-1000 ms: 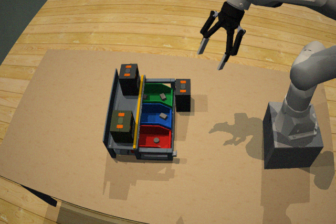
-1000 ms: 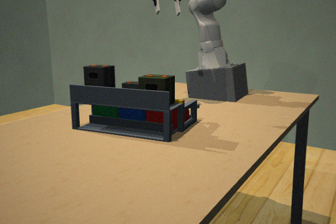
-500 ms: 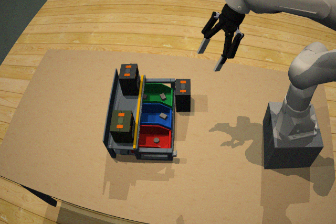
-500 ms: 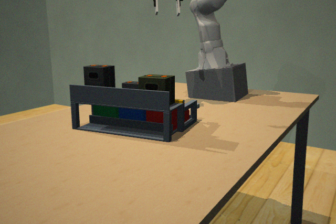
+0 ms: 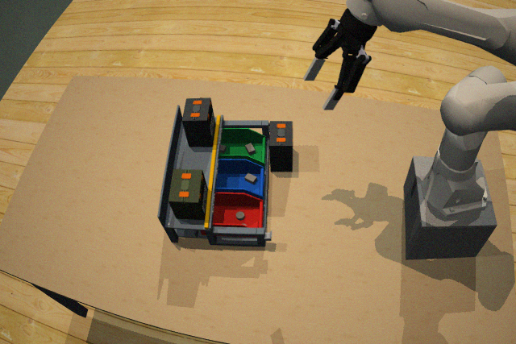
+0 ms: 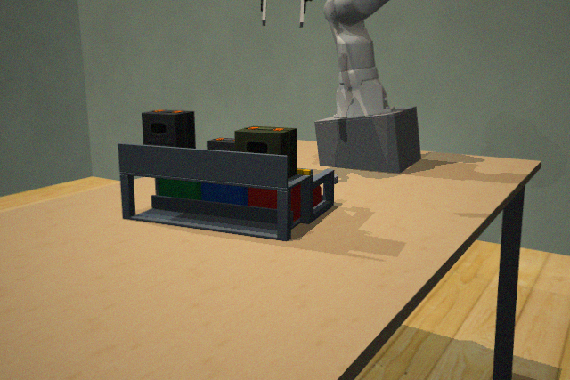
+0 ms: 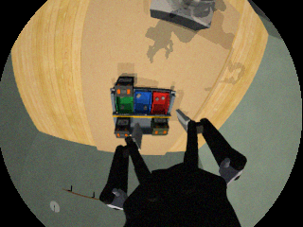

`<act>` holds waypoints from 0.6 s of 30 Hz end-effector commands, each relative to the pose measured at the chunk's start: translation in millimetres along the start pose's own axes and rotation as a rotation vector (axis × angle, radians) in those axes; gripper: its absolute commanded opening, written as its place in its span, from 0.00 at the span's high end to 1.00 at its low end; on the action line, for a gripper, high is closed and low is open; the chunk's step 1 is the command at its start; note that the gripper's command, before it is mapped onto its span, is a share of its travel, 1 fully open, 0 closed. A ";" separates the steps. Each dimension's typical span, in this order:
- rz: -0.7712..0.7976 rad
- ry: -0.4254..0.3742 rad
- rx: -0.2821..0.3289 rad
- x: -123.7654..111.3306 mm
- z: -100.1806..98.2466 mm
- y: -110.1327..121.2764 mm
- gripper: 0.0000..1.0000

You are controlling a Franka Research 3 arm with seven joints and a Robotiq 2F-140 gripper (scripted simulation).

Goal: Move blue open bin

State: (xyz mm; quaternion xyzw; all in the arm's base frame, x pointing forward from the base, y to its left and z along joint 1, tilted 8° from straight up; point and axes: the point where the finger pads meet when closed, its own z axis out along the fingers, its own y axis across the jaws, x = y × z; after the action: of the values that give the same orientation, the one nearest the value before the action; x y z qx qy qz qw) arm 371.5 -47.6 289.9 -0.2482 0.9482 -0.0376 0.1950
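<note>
The blue open bin (image 5: 239, 177) sits level on the shelf (image 5: 167, 177), between the green bin (image 5: 241, 144) and the red bin (image 5: 235, 211), its long axis running from the yellow rail (image 5: 211, 173) toward its open front, which faces the arm's base. The gripper (image 5: 322, 88) hangs high above the table (image 5: 104, 207), fingers apart, holding nothing

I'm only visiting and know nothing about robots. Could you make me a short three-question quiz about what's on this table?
1. True or false: the gripper holds the blue bin.
2. Which bin sits between the other two on the shelf: A green, B blue, C red?
3. Fill in: the red bin contains one small ____ part.

Key: 1 false, it hangs open high above the table; 2 B; 3 round.
</note>
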 end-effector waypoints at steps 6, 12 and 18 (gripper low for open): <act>0.164 0.011 0.012 -1.5 0.9 2.5 0.43; 0.206 0.027 0.042 -1.1 1.2 1.4 0.43; 0.356 0.050 0.078 -2.0 2.1 3.5 0.43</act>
State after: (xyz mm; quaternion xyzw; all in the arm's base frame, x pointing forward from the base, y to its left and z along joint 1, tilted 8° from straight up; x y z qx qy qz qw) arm 373.2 -47.9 289.6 -0.1403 0.9706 -0.0585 0.1866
